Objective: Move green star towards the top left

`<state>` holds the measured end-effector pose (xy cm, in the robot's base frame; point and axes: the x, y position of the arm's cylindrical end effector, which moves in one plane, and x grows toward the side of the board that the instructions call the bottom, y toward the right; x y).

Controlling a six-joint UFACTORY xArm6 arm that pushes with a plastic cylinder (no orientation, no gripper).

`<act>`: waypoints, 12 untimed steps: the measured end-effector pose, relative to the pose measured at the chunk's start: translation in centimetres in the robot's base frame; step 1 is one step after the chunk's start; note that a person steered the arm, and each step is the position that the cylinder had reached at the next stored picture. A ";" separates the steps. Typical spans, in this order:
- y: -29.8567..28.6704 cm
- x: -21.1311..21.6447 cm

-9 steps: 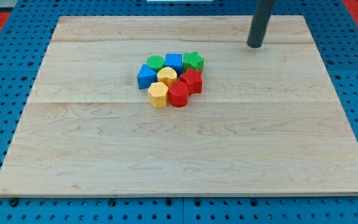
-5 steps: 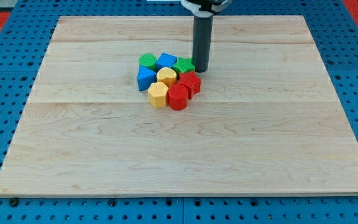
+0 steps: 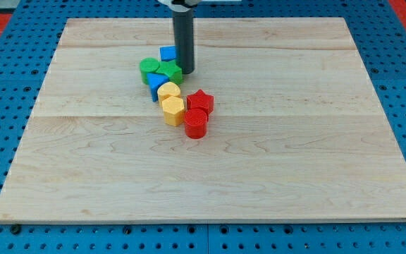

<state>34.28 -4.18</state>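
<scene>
My tip [image 3: 185, 72] rests on the board [image 3: 316, 155], touching the right side of the green star [image 3: 168, 70]. The rod carries no jaws; nothing is pinched. The star sits left of centre toward the far edge, pressed against a green round block [image 3: 148, 70] on its left. A blue cube [image 3: 167, 53] lies just beyond the star, beside the rod. A second blue block [image 3: 155, 84] is partly hidden, near side. Two yellow blocks [image 3: 168, 91] [image 3: 173, 111] follow nearer. The red star [image 3: 200, 101] and red cylinder [image 3: 196, 123] lie right of them.
</scene>
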 end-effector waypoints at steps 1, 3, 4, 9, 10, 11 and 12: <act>4.8 1.6; -0.9 2.7; -1.8 0.1; -11.9 -3.7; -12.9 -8.1; -12.5 -9.4; -11.7 -9.7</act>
